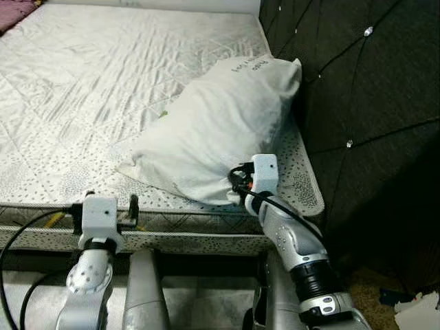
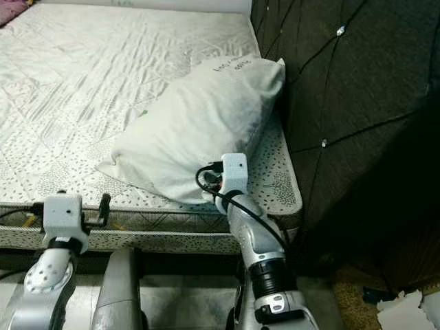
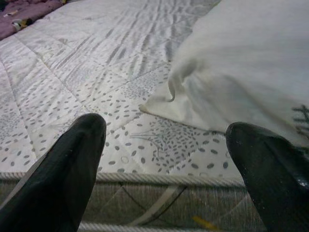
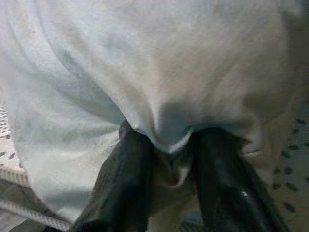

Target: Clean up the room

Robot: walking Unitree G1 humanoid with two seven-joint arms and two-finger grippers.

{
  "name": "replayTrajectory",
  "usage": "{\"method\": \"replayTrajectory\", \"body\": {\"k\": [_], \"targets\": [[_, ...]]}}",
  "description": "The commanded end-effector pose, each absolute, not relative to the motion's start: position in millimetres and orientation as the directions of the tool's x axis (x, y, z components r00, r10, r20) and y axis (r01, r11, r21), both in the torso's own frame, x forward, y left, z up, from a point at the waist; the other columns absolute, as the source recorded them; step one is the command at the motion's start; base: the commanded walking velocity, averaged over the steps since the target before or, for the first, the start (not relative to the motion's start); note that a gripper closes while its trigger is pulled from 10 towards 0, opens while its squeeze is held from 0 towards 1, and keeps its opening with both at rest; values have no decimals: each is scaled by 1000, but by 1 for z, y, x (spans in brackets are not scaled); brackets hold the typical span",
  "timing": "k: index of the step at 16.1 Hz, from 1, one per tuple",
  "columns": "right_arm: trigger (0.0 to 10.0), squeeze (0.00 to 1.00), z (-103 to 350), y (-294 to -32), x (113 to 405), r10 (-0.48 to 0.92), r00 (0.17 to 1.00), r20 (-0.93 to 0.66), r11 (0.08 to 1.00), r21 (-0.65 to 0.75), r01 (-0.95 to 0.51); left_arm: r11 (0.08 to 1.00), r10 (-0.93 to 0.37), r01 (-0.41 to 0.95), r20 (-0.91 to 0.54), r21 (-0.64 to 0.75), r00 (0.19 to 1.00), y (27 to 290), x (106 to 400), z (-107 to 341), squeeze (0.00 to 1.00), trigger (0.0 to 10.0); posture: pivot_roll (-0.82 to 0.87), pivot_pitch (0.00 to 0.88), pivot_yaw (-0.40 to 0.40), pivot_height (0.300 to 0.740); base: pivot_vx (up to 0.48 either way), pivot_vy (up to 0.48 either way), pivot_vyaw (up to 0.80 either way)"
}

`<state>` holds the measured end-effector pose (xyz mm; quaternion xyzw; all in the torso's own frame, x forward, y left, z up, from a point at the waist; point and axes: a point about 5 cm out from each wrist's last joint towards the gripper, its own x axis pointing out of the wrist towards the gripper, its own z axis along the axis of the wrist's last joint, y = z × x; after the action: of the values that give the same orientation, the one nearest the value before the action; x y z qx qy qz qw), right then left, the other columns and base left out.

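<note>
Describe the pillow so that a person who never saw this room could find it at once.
Look at the bare quilted mattress beside the dark tufted headboard. At its near corner, against the headboard, lies the white pillow, the only loose bulky thing on the bed; the right gripper pinches its near edge.

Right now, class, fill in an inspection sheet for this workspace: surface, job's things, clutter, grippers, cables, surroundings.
Surface: bare quilted mattress, wrinkled, with a dotted border.
Job's things: white pillow lying at the mattress's near corner, its far end against the dark tufted headboard.
Clutter: torn white paper on the floor by the headboard.
Grippers: right gripper shut on a fold of the pillow's near edge; left gripper open, at the mattress edge, apart from the pillow.
Cables: black cable looping by the left arm.
Surroundings: purple fabric at the mattress's far edge.
</note>
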<state>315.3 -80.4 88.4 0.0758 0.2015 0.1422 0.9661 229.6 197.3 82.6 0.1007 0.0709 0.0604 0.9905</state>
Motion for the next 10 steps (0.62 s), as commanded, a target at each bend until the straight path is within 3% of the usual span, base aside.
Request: {"method": "replayTrajectory", "body": {"k": [1,7,10], "targets": [[0,0,96,-95,324,244,908,-340,964,184,-190,971,133,-106,-115,213,984,195,234,84,0,10000,101,0,-30,532,0,0,0],[0,0,99,-127,335,111,947,-303,989,132,-73,973,122,-97,-110,209,986,194,238,82,0,10000,93,0,-17,532,0,0,0],[0,0,117,-187,350,-125,969,-213,990,38,136,976,130,-106,-119,192,984,192,239,77,0,10000,81,0,-13,532,0,0,0]]}}
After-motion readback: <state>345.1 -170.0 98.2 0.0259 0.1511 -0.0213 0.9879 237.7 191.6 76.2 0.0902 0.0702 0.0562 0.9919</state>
